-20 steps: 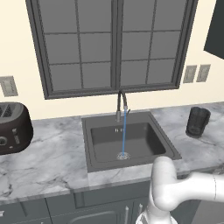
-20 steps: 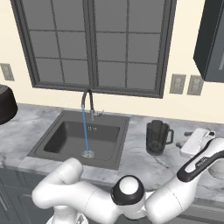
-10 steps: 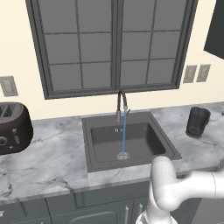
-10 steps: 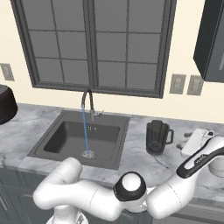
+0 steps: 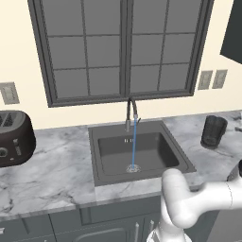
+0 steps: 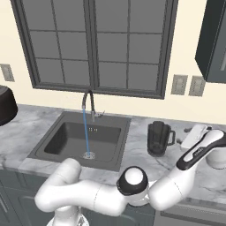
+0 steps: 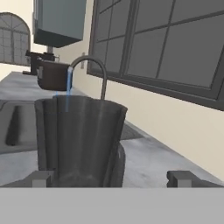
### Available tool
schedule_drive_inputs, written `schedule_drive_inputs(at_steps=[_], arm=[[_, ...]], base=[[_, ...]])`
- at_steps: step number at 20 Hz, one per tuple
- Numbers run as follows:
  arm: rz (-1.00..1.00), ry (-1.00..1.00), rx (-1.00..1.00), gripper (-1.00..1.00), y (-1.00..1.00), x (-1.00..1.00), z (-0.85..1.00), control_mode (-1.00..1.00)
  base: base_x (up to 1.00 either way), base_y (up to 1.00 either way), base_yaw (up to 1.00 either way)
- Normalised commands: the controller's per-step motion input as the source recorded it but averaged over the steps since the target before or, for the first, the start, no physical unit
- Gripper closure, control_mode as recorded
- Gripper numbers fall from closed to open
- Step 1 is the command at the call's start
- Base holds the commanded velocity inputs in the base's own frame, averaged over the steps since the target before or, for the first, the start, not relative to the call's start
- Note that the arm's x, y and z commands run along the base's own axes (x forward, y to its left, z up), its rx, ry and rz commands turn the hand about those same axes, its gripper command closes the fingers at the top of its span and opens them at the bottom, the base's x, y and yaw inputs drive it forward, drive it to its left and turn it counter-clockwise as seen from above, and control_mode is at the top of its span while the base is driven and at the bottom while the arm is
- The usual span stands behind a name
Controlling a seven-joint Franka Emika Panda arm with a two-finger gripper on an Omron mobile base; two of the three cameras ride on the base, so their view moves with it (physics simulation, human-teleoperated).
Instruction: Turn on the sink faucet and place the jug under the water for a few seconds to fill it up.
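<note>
The jug (image 6: pixel 158 139) stands upright on the counter (image 6: pixel 145 165), handle rightward, just ahead of the spread pincer (image 7: pixel 109 178) fingertips.

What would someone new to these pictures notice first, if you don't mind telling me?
Probably the thin blue water running from the sink faucet into the dark sink below the window. Next, the dark translucent jug standing upright on the marble counter right of the sink, apart from the stream. The gripper sits close before it, its fingers spread.

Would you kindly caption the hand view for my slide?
Open gripper faces the dark jug; behind it, the faucet runs.
</note>
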Motion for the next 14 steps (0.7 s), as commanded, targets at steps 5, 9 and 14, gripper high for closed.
schedule_drive_inputs(at_steps=[5, 9, 14], arm=[[0.01, 0.00, 0.00, -1.00, -0.07, 0.53, -0.02, -1.00], [0.06, 0.01, 0.00, -1.00, -0.20, 0.50, -0.06, -1.00], [0.12, 0.03, 0.00, -1.00, -0.19, 0.41, -0.07, -1.00]], base=[[0.00, 0.00, 0.00], [0.00, 0.00, 0.00], [0.00, 0.00, 0.00]])
